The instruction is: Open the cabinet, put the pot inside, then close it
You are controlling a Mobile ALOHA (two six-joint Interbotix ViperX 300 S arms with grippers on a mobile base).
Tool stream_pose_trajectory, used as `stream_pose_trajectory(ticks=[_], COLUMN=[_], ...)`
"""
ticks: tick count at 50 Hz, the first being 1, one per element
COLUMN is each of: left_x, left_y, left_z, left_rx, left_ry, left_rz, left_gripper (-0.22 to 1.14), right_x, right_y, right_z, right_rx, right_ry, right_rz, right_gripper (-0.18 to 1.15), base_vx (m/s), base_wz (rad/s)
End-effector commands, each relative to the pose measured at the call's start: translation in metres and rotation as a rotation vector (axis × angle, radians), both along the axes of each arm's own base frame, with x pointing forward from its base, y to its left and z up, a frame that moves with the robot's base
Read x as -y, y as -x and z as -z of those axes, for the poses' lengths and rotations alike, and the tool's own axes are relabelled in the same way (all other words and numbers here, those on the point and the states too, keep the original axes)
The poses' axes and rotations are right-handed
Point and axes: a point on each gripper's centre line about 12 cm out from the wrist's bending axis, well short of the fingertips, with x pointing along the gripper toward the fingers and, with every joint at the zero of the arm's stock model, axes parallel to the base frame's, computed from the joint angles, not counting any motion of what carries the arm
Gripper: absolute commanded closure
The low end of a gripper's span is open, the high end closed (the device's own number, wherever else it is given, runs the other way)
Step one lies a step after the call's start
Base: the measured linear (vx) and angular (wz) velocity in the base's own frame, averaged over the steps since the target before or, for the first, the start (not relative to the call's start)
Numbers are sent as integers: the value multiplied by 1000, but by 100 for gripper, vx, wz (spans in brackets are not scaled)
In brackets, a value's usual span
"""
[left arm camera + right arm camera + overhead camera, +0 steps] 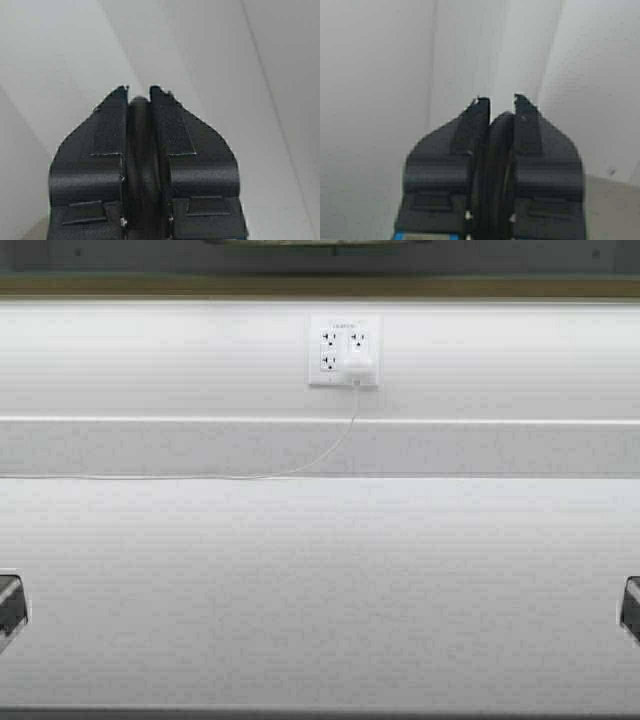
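Note:
The pot's bottom edge shows at the top of the high view. A brown wooden strip point(320, 285) shows along the top edge of the high view, above the backsplash; I cannot tell whether it belongs to the cabinet, and no doors or handles show. Part of my left arm point(10, 605) peeks in at the left edge, high over the white counter. In the left wrist view point(137, 90) its black fingers are closed together over white surface, with the pot's black handle between them. Part of my right arm point(632, 608) peeks in at the right edge. In the right wrist view point(502, 97) the gripper is closed the same way, holding the pot's other black handle.
A white countertop point(320, 590) fills the lower half of the high view. Behind it is a white backsplash with a wall outlet point(344, 350). A white charger point(358, 364) is plugged in, and its thin cord point(250, 477) runs left along the counter's back edge.

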Motion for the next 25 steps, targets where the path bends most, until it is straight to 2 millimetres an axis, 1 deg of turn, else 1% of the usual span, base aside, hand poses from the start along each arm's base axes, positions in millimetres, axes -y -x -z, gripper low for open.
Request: stream_pose_trajectory(ticks=[1,6,13,19,25], left_x=[46,52,58,63,68], left_y=[12,4,-6,-12,-18], left_z=[-14,-9,-1,4,12], left_rx=[3,-9,-23,-30,-53], left_ry=[28,22,15,11,11], left_rz=[142,147,149,150,158], left_gripper=[88,88,88,88,88], right_x=[-48,-49,-51,-50,-48], right_y=[13,8,4,-1,-6], right_z=[-18,-8,1,5,10], right_rx=[44,27,13,13,5], right_ry=[-19,-9,1,7,16], right_rz=[-125,-120,-117,-108,-101], right_gripper=[89,89,89,89,89], base_vx=[9,7,5,3,1], base_wz=[3,3,4,2,2])
